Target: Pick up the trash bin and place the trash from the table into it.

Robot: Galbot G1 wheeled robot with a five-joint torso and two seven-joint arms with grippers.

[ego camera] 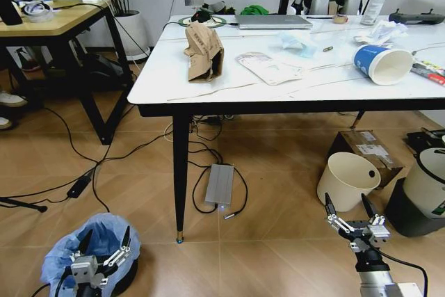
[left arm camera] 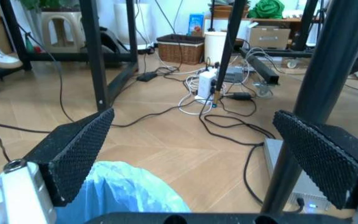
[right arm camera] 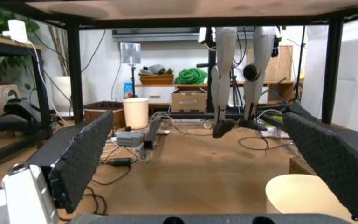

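Observation:
The trash bin [ego camera: 61, 261], lined with a crinkled light-blue bag, stands on the floor at the lower left. My left gripper [ego camera: 106, 241] is open right over its near rim; the blue bag [left arm camera: 126, 191] lies below and between the fingers [left arm camera: 73, 151]. On the white table [ego camera: 160, 81] lies the trash: a crumpled brown paper bag [ego camera: 202, 52], a flat clear package [ego camera: 271, 67], a blue paper cup [ego camera: 381, 62] on its side and a white tissue wad [ego camera: 384, 30]. My right gripper [ego camera: 345, 204] hangs open low on the right, holding nothing.
A plain cream bin [ego camera: 348, 180] [right arm camera: 300, 198] stands just beyond the right gripper, beside a white bucket [ego camera: 430, 184] and a cardboard box [ego camera: 367, 149]. The black table leg [ego camera: 180, 179], a power brick [ego camera: 220, 184] and cables cross the floor. A laptop [ego camera: 272, 21] lies at the table's back.

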